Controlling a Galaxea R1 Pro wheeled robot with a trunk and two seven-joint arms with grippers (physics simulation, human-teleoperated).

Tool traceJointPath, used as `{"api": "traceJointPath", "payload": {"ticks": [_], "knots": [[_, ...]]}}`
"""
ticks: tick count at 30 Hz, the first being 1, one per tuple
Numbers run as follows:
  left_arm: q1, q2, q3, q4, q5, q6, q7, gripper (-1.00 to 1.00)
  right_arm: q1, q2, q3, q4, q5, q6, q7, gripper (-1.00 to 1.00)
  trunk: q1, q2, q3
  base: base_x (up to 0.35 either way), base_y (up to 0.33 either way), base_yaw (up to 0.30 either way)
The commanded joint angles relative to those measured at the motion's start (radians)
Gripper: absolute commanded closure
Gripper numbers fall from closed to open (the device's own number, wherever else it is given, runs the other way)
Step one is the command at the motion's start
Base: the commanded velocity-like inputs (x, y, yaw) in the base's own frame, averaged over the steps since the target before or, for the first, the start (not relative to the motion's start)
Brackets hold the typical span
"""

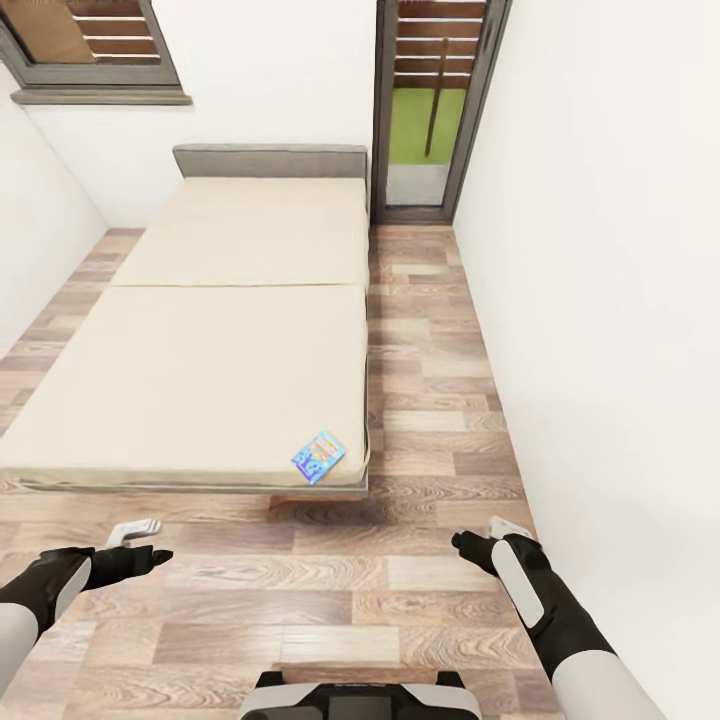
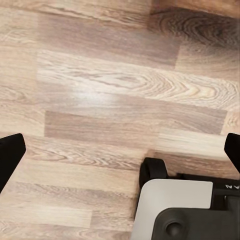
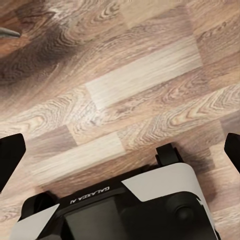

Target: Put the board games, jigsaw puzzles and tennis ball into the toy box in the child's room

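Note:
A small blue board game [image 1: 318, 457] lies flat on the beige mattress of the bed [image 1: 220, 370], close to its near right corner. My left gripper [image 1: 146, 542] hovers over the wood floor in front of the bed's near edge, open and holding nothing. Further right, my right gripper [image 1: 482, 537] is also open and empty, below and to the right of the game. In the wrist views the left gripper [image 2: 120, 152] and right gripper [image 3: 120, 152] have their fingertips spread wide over bare floor. The table, toy box, jigsaw puzzles and tennis ball are out of view.
A white wall [image 1: 600, 300] runs along the right, leaving a strip of wood floor [image 1: 430, 400] between it and the bed. A glazed door [image 1: 430, 120] stands at the back. My base [image 1: 360, 695] sits just below the grippers.

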Motion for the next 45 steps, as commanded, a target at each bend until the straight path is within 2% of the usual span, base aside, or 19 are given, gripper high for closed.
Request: {"api": "traceJointPath", "payload": {"ticks": [1,12,19,25,30,37,41,45], "knots": [[0.000,0.000,0.007,-0.001,0.001,0.010,-0.004,-1.00,0.000,0.000,0.001,-0.002,-0.011,0.003,-0.009,-1.00,0.001,-0.002,0.000,0.000,0.000,0.000],[0.000,-0.001,0.007,-0.001,-0.001,0.011,-0.002,-1.00,0.000,0.000,0.001,-0.002,-0.010,0.004,-0.009,-1.00,0.001,-0.002,0.017,0.000,0.000,0.000],[0.000,-0.001,0.006,-0.001,-0.001,0.017,0.023,-1.00,0.000,0.000,0.002,-0.002,-0.011,0.005,-0.010,-1.00,0.001,-0.002,0.028,0.000,0.000,0.000],[0.000,-0.009,0.006,0.000,-0.001,0.023,0.058,-1.00,0.000,0.000,0.002,-0.002,-0.011,0.006,-0.010,-1.00,0.001,-0.002,0.037,0.000,0.000,0.000],[0.000,-0.027,0.005,0.004,-0.002,0.026,0.095,-1.00,0.000,0.000,0.002,-0.002,-0.011,0.007,-0.010,-1.00,0.001,-0.002,0.045,0.000,0.000,0.000],[0.000,-0.047,0.000,0.008,-0.002,0.027,0.187,-1.00,0.000,0.000,0.002,-0.002,-0.011,0.007,-0.009,-1.00,0.001,-0.002,0.055,0.000,0.000,0.000],[0.000,-0.069,-0.036,0.010,0.000,0.028,0.237,-1.00,0.000,-0.001,0.002,-0.002,-0.011,0.007,-0.009,-1.00,0.001,-0.002,0.061,0.000,0.000,0.000],[0.000,-0.104,-0.108,0.021,-0.003,0.039,0.275,-1.00,0.000,-0.001,0.002,-0.002,-0.011,0.007,-0.009,-1.00,0.001,-0.002,0.067,0.000,0.000,0.000]]}}
